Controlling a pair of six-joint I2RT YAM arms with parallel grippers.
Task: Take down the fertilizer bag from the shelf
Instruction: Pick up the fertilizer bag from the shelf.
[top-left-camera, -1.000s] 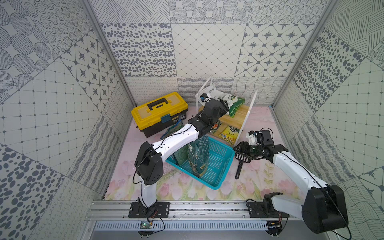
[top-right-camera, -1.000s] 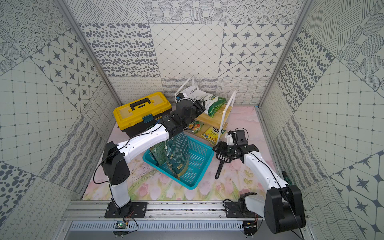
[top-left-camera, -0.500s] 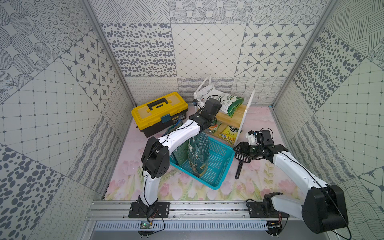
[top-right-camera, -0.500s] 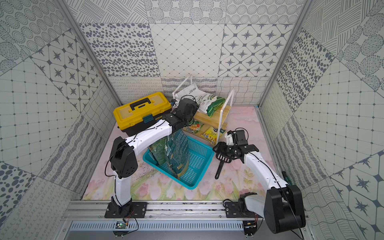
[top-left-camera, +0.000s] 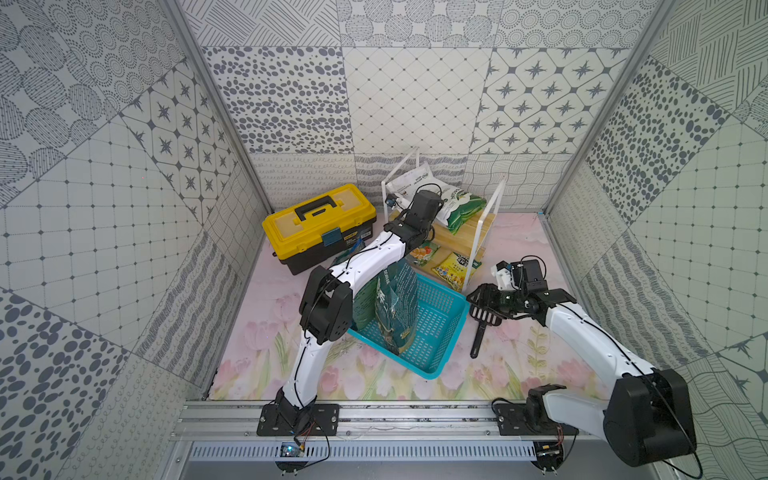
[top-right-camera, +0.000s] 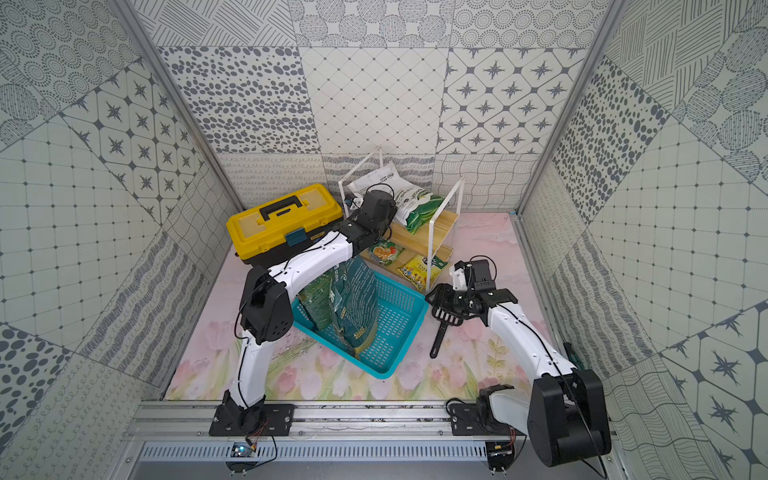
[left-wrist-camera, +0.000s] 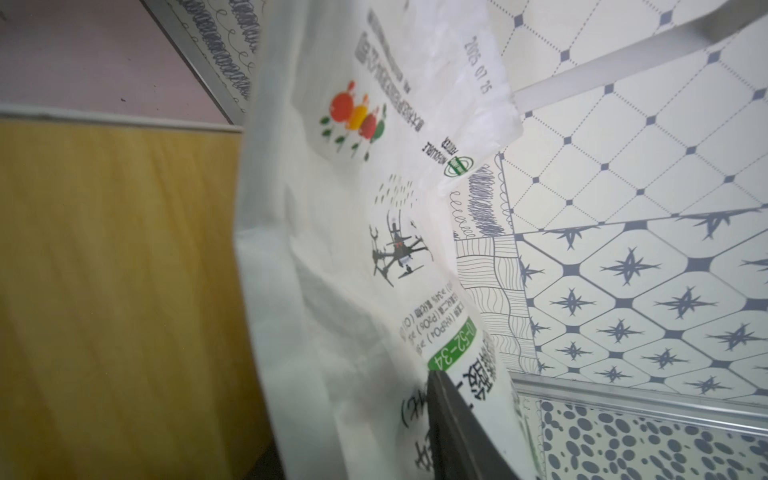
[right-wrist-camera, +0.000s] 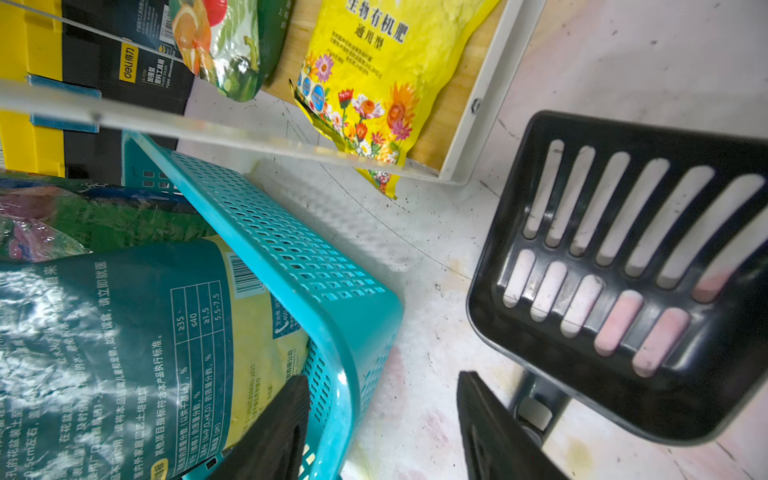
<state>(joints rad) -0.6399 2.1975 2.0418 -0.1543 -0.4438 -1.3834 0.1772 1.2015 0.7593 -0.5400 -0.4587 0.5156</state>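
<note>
One white-and-green fertilizer bag (top-left-camera: 455, 203) lies on the top board of the wooden two-tier shelf (top-left-camera: 465, 232), labelled "0-52-34". Left claw (top-left-camera: 409, 197) presses against it, one finger hidden; grip cannot be told. Right claw (right-wrist-camera: 382, 378), before the shelf, is partly open.

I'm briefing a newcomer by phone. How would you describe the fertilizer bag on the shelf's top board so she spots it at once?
At the back wall, beside the yellow toolbox, stands a small wooden shelf with open white side frames. The fertilizer bag lies on its top board. It alone is white and green; below lie an orange-green bag and a yellow bag.
</note>
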